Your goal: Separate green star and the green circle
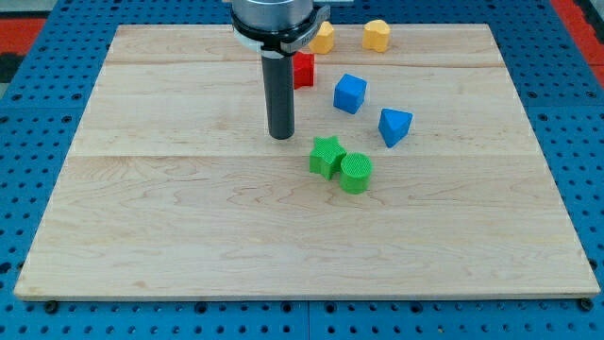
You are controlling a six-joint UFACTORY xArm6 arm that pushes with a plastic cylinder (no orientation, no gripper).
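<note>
The green star (327, 156) lies near the board's middle, touching the green circle (357, 174) at its lower right. My tip (281, 136) rests on the board a short way to the upper left of the green star, apart from it. The dark rod rises from the tip to the view's top.
A red block (303, 70) sits just right of the rod, partly hidden behind it. A blue cube (349, 93) and a blue triangular block (394, 127) lie to the upper right of the green pair. Two yellow blocks (323, 39) (377, 35) sit near the wooden board's (170, 217) top edge.
</note>
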